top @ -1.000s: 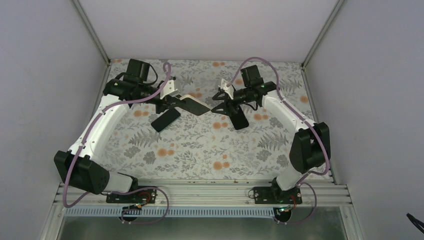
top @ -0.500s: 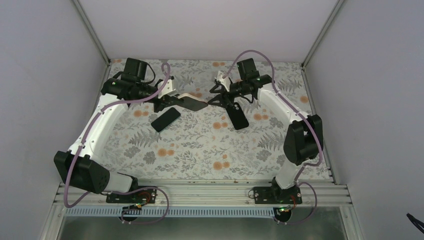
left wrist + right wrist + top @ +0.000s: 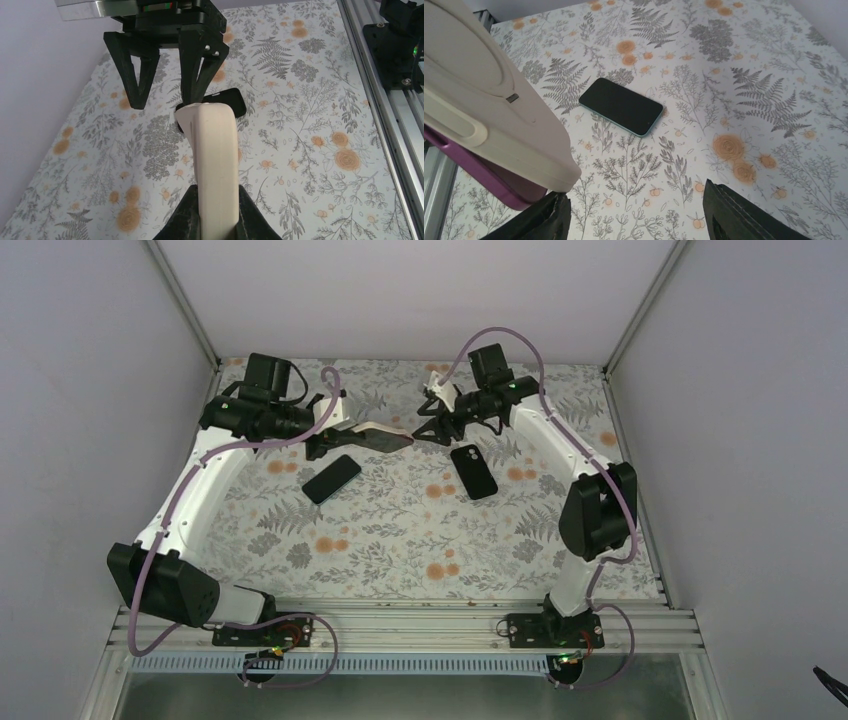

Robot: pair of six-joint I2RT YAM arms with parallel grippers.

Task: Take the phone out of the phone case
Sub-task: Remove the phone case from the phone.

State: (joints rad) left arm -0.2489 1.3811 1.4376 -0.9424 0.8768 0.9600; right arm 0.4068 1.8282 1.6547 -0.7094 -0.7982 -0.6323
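Looks like the setup for the peel, not the peel itself. Got the cream-coloured, soft-looking plastic phone case lifted clear of the fern-and-flower printed counter, clamped tight at its near end in the left hand. Can spot a purple slab tucked under the cream shell in the right wrist view, presumably the phone, so not out yet. Got the right hand spread wide open right at the free end of the case, holding nothing, one finger just beside the tip; can't tell whether touching.

Reckon next up means easing that open hand over the far end and closing on one layer only, the case lip or the phone edge, never both. Then needs a pull or bend away from the left grip, with that clamp kept firm. Looks bendy, bowed along its length in the left wrist view, so expect flex before any release.

Best to ignore the flat black phone lying on the counter near the left hand and the second black phone near the right.
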